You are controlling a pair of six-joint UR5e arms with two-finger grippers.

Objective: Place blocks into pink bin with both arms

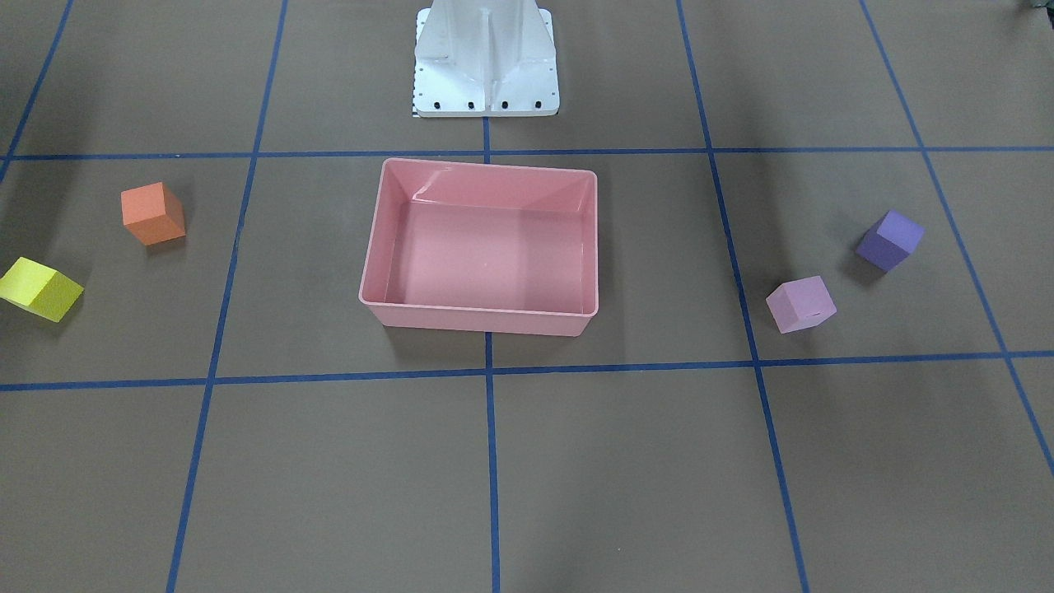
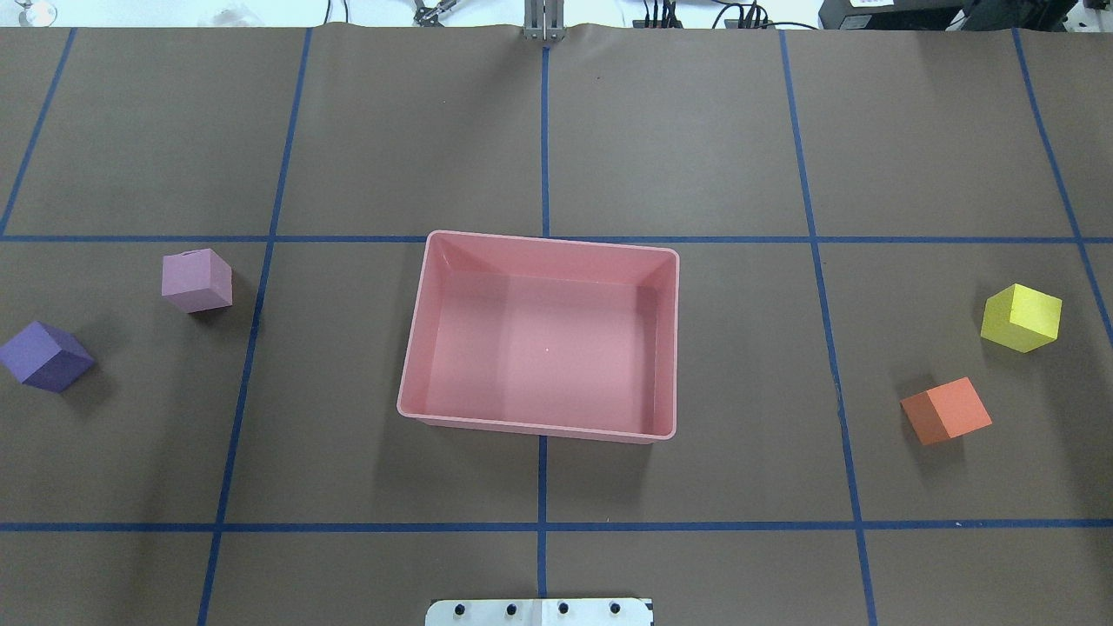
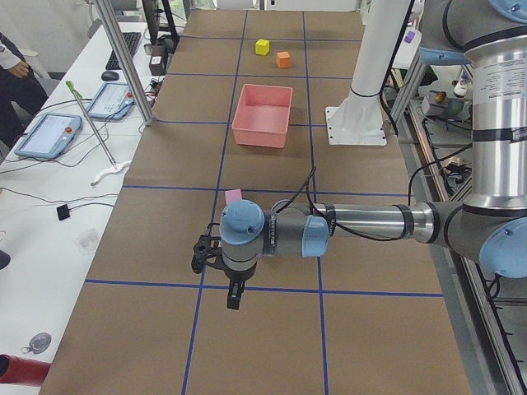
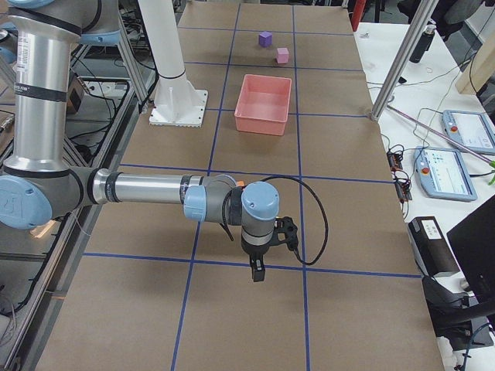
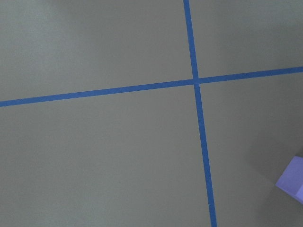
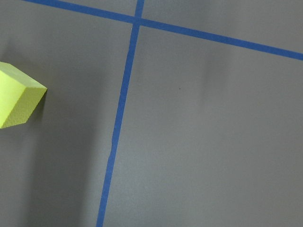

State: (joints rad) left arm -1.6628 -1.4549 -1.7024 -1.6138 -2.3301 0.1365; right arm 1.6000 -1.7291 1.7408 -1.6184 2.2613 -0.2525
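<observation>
The pink bin [image 2: 417, 409] sits empty in the middle of the table, also in the front view [image 1: 375, 239]. The light pink-lilac block [image 2: 196, 280] and the purple block [image 2: 45, 356] lie on the left. The yellow block [image 2: 1021, 317] and the orange block [image 2: 946, 410] lie on the right. My left gripper [image 3: 235, 295] shows only in the exterior left view, hanging over the table near the table's left end. My right gripper [image 4: 257, 272] shows only in the exterior right view, near the right end. I cannot tell if either is open. The purple block's corner [image 5: 291, 179] and the yellow block [image 6: 16, 101] show in the wrist views.
The white metal base [image 1: 486, 62] stands behind the bin on the robot's side. Blue tape lines [image 2: 543, 526] divide the brown table into squares. Side benches with tablets [image 3: 49, 136] and cables flank the table, and metal posts [image 4: 402, 62] stand at its edge.
</observation>
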